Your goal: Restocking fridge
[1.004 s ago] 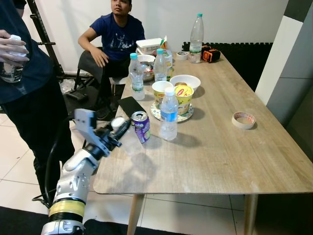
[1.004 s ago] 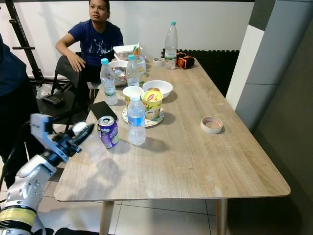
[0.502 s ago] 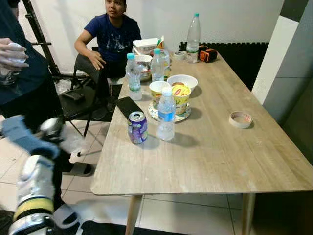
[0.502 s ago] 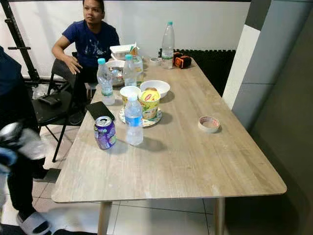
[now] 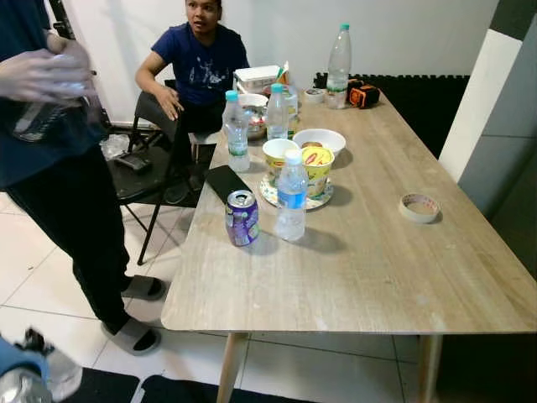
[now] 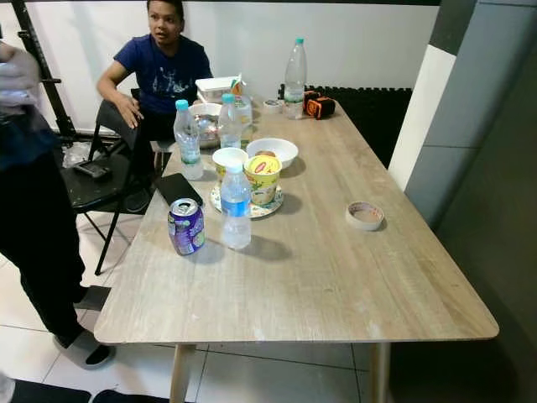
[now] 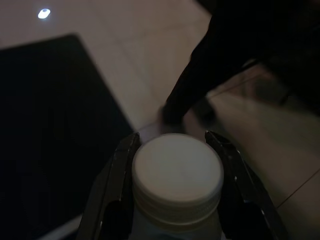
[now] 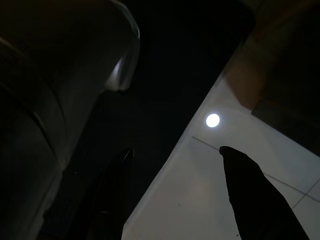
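Observation:
In the left wrist view my left gripper (image 7: 172, 139) is shut on a clear water bottle (image 7: 177, 175) with a white cap, its black fingers (image 7: 117, 175) on either side of the neck, low over the tiled floor. The same arm and bottle (image 5: 52, 374) show blurred by the floor at my lower left. On the wooden table (image 5: 377, 269) stand a purple soda can (image 5: 242, 217) and a blue-labelled water bottle (image 5: 291, 196). My right gripper (image 8: 176, 150) hangs open over the floor with nothing between its fingers.
More bottles (image 5: 236, 130), cups on a plate (image 5: 304, 168), a white bowl (image 5: 319, 138), a black phone (image 5: 225, 180) and a tape roll (image 5: 419, 206) are on the table. A person stands at the left (image 5: 59, 168); another sits on a chair behind (image 5: 197, 59).
My left arm has dropped from the table's near left edge down to floor level with the bottle still held. The standing person has shifted closer into view.

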